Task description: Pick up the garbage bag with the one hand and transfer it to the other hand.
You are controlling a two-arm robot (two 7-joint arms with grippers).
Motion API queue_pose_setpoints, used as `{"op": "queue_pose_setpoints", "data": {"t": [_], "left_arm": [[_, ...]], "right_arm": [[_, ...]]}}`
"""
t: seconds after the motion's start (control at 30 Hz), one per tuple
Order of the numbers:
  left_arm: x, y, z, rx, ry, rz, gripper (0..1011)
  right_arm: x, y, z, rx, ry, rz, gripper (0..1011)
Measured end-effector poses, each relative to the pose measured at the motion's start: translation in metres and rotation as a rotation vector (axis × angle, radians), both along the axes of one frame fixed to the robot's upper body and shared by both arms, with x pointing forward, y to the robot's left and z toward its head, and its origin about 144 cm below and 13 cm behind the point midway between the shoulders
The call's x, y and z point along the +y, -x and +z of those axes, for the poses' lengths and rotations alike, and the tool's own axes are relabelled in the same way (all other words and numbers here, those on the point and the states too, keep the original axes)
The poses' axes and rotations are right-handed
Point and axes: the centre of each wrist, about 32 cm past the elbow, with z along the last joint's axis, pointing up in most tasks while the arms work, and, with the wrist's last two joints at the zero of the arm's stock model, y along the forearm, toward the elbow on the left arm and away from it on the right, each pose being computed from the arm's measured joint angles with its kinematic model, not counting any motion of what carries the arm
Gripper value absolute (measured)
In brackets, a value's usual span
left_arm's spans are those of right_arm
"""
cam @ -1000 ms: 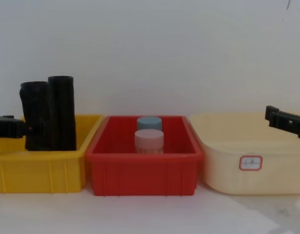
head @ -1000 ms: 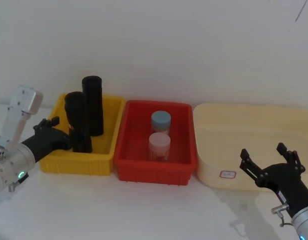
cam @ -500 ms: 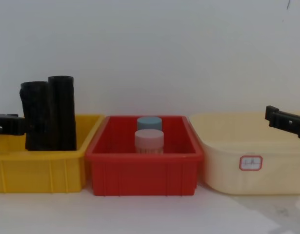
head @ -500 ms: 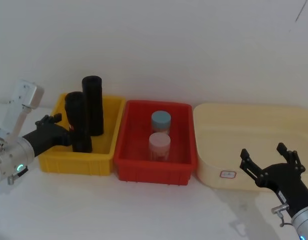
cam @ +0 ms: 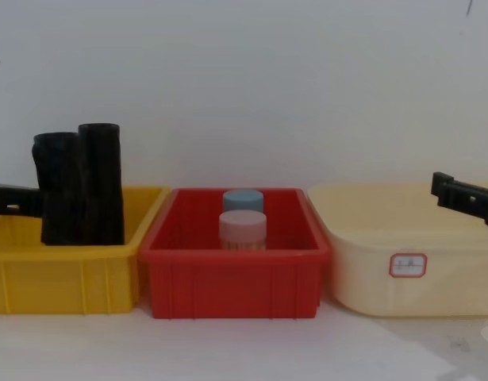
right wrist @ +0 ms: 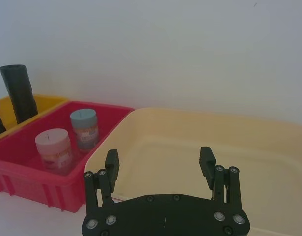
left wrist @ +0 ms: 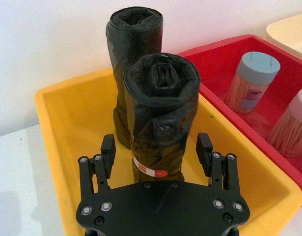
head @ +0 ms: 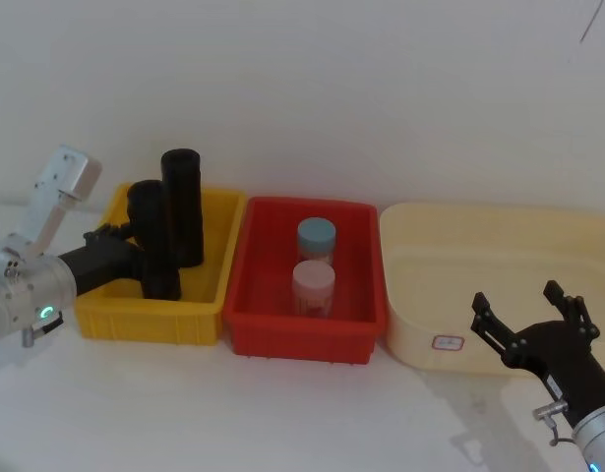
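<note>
The garbage bag [head: 151, 239] is the shorter, crinkly black roll, standing upright in the yellow bin [head: 150, 323]; a red and white label shows low on it [left wrist: 158, 115]. My left gripper [head: 125, 254], on the green-ringed arm, reaches into the bin from the left. Its fingers [left wrist: 108, 150] stand open on either side of the bag's lower half, with small gaps to the bag. From the chest view the left gripper [cam: 17, 198] meets the bag [cam: 59, 190] at mid-height. My right gripper [head: 516, 300] hangs open by the cream tub's front right, holding nothing [right wrist: 158, 153].
A taller crinkly black roll [head: 182, 205] stands just behind the bag in the same bin. The red bin [head: 302, 334] in the middle holds two jars, blue-lidded [head: 316, 236] and pink-lidded [head: 313, 280]. A large cream tub [head: 499, 226] sits at the right.
My left arm has swung right and forward, bringing its open fingers from beside the bag to either side of it. The right arm has not moved.
</note>
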Motion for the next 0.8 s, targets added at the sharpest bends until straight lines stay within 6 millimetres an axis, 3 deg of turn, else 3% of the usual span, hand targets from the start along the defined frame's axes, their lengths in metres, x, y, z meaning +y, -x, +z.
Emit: {"op": "queue_pose_setpoints", "data": {"t": [0.8], "left_arm": [[-0.001,-0.022,0.007,0.050,-0.030,-0.032,992]], "right_arm": [[0.000,0.000,0.000,0.000,0.000,0.000,1001]]}}
